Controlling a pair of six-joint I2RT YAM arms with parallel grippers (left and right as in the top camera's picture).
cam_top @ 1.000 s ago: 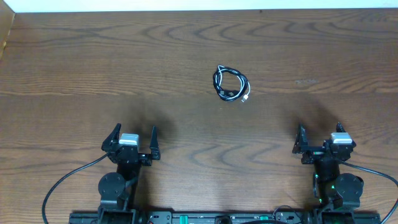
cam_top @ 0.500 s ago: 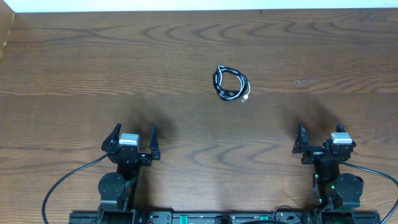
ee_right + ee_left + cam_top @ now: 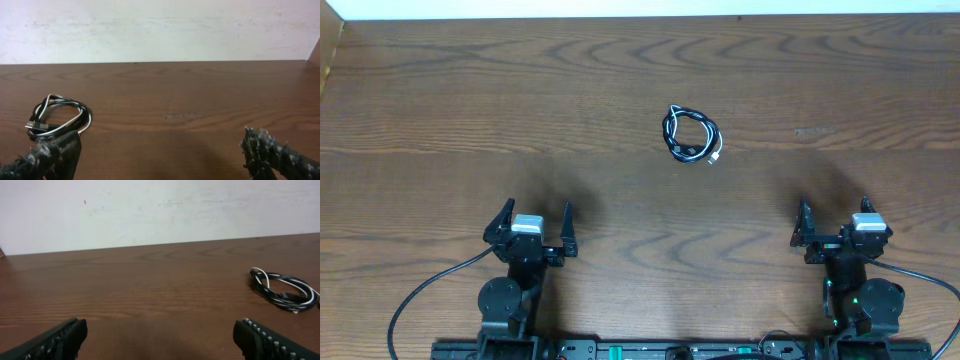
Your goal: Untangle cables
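The cables (image 3: 691,135) lie as one small coil of black and white cords with a pale plug end, on the wooden table a little right of its middle. The coil shows at the right of the left wrist view (image 3: 284,290) and at the left of the right wrist view (image 3: 59,116). My left gripper (image 3: 533,222) is open and empty near the front edge, well short and left of the coil. My right gripper (image 3: 834,222) is open and empty near the front edge, short and right of the coil.
The brown wooden table (image 3: 470,110) ends at a pale wall along the back (image 3: 160,210). Thick black wires run from the grippers, curving out to the sides and front. A raised edge shows at the far left corner (image 3: 330,50).
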